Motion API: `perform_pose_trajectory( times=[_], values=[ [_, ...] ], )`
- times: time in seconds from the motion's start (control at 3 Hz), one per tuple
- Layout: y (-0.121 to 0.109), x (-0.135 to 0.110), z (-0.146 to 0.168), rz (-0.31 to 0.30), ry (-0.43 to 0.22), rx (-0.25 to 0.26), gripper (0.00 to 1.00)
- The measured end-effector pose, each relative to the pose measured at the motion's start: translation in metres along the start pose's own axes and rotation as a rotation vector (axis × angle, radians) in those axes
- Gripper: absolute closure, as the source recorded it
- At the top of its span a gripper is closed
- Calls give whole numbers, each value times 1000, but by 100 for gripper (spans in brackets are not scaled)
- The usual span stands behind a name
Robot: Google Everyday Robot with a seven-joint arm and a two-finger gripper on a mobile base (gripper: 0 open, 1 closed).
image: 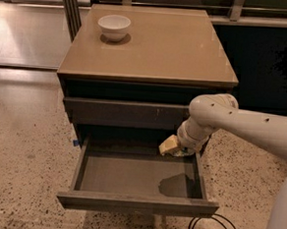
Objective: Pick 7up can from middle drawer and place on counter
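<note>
Wide dark grey-brown middle drawer sitting pulled open, pincer hanging at its back right corner, glossy tan desk lying above.

White arm enters from the right edge, its forearm lying close to level and running left. It ends at a rounded joint, with small dark dots along the shell. From that joint a short, thick wrist section turns down and slightly left. The claw hangs below the wrist, a pale yellow part showing on its left side. It sits at the far right corner of the open middle drawer; whether it touches the floor cannot be told. A second white mass of the robot fills the near right corner.
</note>
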State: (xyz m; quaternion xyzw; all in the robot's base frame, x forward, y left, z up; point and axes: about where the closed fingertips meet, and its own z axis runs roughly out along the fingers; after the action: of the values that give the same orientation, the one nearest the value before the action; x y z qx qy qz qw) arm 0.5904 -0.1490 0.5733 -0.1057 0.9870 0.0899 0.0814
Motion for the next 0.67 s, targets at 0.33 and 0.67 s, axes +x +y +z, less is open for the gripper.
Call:
perform_pose_trajectory(
  times=[0.33, 0.67],
  values=[
    [4, 2, -47, -97, 37, 24, 100],
    [7, -2, -88, -148, 51, 65, 100]
  ],
)
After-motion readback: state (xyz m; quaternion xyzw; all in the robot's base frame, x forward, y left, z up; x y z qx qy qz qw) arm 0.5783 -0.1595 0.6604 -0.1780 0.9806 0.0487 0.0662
